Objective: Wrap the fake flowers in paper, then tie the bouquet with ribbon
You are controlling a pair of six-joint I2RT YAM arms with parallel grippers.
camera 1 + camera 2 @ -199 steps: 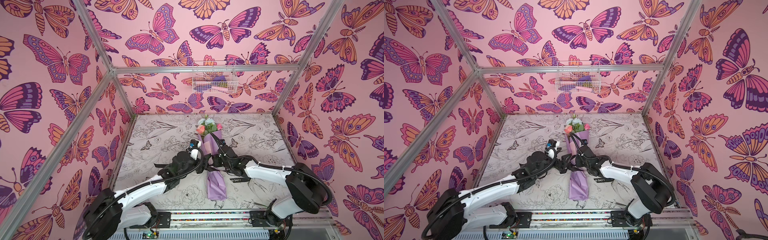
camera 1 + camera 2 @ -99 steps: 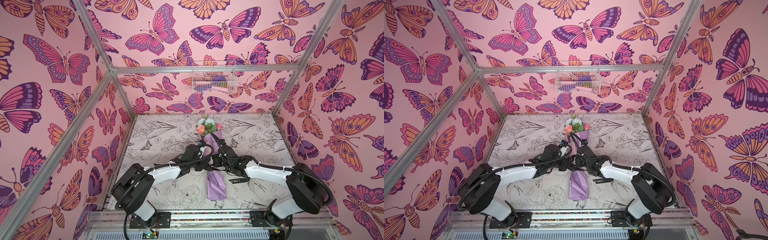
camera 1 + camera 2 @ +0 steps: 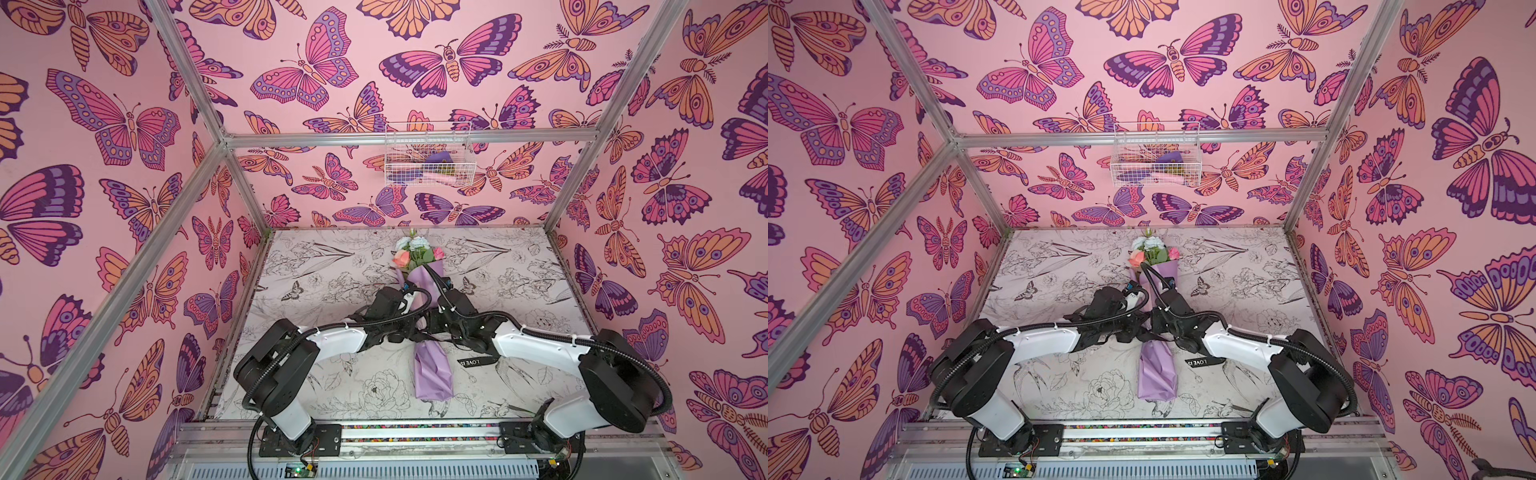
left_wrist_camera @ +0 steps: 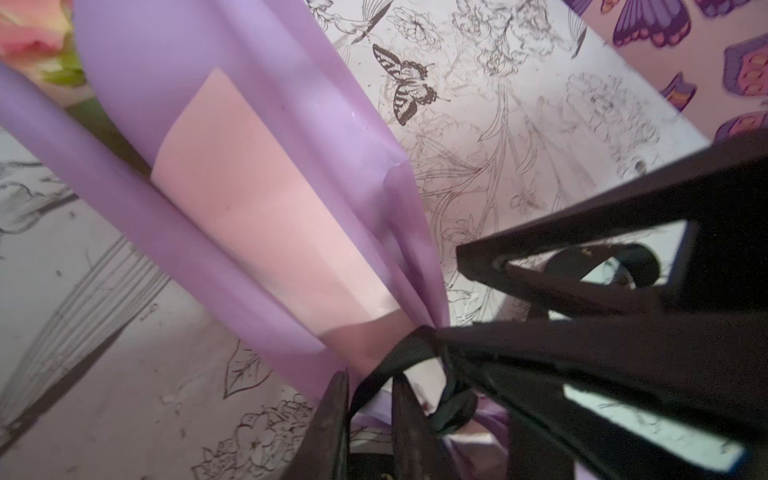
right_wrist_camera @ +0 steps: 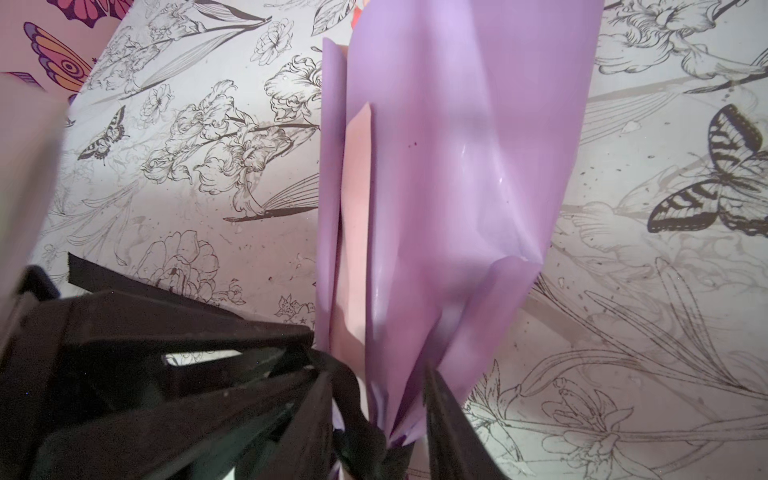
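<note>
The bouquet of fake flowers (image 3: 432, 370) lies centred on the surface (image 3: 332, 374), where the right gripper (image 5: 376, 370) steadies its cinched neck with half-closed jaws while the left gripper (image 4: 368, 386), jaws nearly shut, closes on a black ribbon (image 4: 415, 345) strand, apparently to pull it tight.

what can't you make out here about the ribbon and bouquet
- Whether the ribbon is knotted: in both top views the left arm and right arm cover the neck of the bouquet; the wrist views show dark folds only.
- Whether the left gripper pinches it: left wrist view, jaws still closing.
- Ribbon lettering: in both top views the right arm hides all but the loose end.
- Contents of the wire basket: both top views, too small behind mesh.
</note>
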